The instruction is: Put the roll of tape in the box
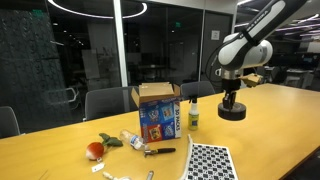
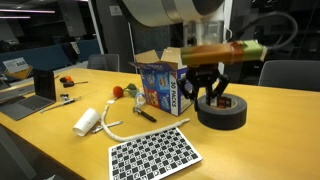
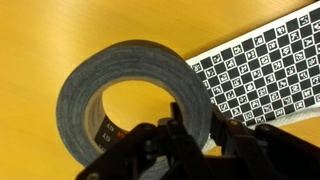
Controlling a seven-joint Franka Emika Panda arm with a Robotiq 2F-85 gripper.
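Above glossy wooden table (image 3: 40, 30), matte round roll of tape (image 3: 78, 105)

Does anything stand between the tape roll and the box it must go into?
A small white-topped spray bottle stands between the roll of tape and the box, close beside the box. Nothing separates the gripper from the roll.

table (image 1: 270, 120): long, yellow wood | walls: dark glass partitions (image 1: 60, 50) | seating: grey office chairs (image 1: 105, 100) | light: ceiling ring lamp (image 1: 100, 18)
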